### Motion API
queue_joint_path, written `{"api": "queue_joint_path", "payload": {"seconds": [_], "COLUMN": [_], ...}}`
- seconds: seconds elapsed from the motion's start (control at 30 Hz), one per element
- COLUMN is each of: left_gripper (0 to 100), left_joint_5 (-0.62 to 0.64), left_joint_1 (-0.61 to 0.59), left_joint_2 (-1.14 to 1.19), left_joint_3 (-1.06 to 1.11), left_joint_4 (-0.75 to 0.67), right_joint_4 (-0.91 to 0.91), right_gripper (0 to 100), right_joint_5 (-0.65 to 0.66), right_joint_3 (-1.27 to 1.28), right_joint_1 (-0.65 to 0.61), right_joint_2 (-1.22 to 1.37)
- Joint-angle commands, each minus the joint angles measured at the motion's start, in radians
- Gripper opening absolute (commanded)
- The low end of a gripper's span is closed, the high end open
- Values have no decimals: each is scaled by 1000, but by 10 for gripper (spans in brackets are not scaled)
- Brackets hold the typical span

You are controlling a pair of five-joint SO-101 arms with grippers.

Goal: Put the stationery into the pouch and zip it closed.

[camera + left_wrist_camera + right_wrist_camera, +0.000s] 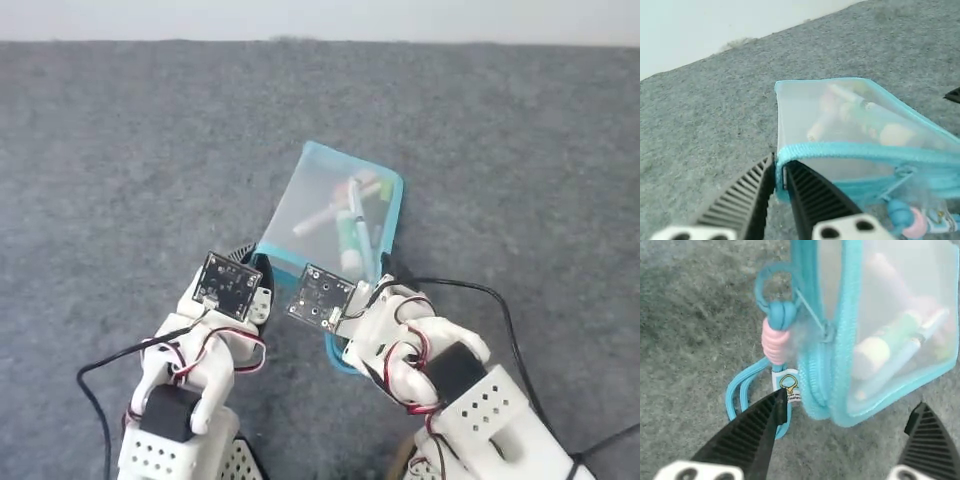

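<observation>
You see a soft, fuzzy grey cloth (110, 150) spread flat from side to side. It runs back to a plain white wall (320, 18). The wall meets the cloth in one straight line. The light is soft and even.

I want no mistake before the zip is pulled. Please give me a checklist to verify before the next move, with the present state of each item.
1. Stationery inside the pouch: ok, pens show through its clear wall.
2. Left gripper anchors the pouch: ok, fingers shut on its corner at the zip edge.
3. Right gripper ready to grasp: ok, fingers open.
4. Zip slider between the right fingers: not ok, it lies beyond their tips.
5. Looped cord clear of the fingers: not ok, one tip is at its tag.
6. Zip fully closed: cannot tell.
</observation>
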Motion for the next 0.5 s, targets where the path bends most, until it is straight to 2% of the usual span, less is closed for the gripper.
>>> {"api": "queue_joint_path", "payload": {"seconds": [0.0, 0.23, 0.47], "left_gripper": [10, 10, 10], "left_joint_5": [-5, -5, -5], "left_joint_1": [-8, -5, -5], "left_joint_2": [-12, -12, -12], "left_joint_3": [-53, -53, -53], "left_joint_4": [5, 5, 5], "right_joint_4": [-13, -87, -186], "right_gripper": [376, 375, 374], "right_joint_5": [-14, -12, -6], "right_joint_3": [-6, -6, -77], "right_joint_1": [-15, 1, 68], "right_joint_2": [-24, -4, 219]}}
